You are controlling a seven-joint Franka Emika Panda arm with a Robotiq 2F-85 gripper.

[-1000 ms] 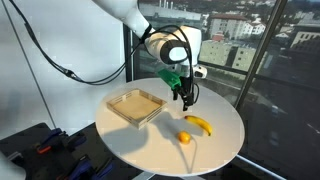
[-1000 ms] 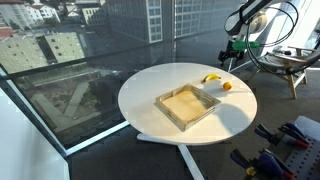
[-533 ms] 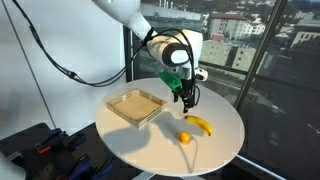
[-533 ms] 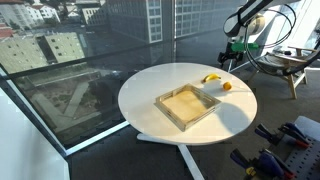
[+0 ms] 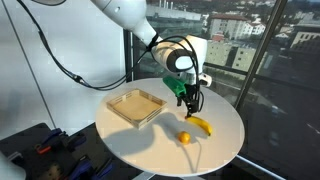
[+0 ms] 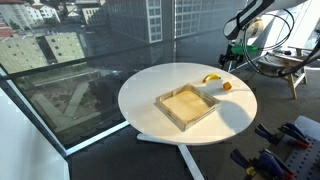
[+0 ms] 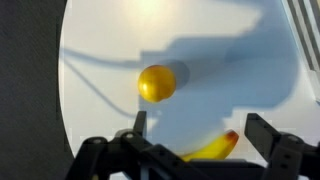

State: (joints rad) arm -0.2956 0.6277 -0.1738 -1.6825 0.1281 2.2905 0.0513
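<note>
Since the earlier frames the gripper [image 5: 191,103] has been carried a little sideways and downward, so that it now hangs nearer the banana [image 5: 200,124]; nothing on the table [image 5: 215,150] has been shifted. The jaws are held wide apart and empty, as is seen plainly in the wrist view, where the gripper [image 7: 200,128] straddles the upper end of the banana [image 7: 208,148] with bare table between the fingers.

The banana is laid flat near the table's edge, with a small orange fruit [image 5: 185,138] just beside it but apart from it (in the wrist view the fruit [image 7: 157,83] is seen ahead of the fingers, clear of them). A wooden tray [image 5: 112,103] is set well apart, on the other side of the table.

The step in hand is judged to be an approach above the banana, with contact not yet made. A further descent would be called for, with the jaws centred across the banana's narrow width and kept clear of the orange fruit, before any closing is attempted. In an exterior view the gripper [image 6: 232,62] is seen above the banana [image 6: 211,78].
</note>
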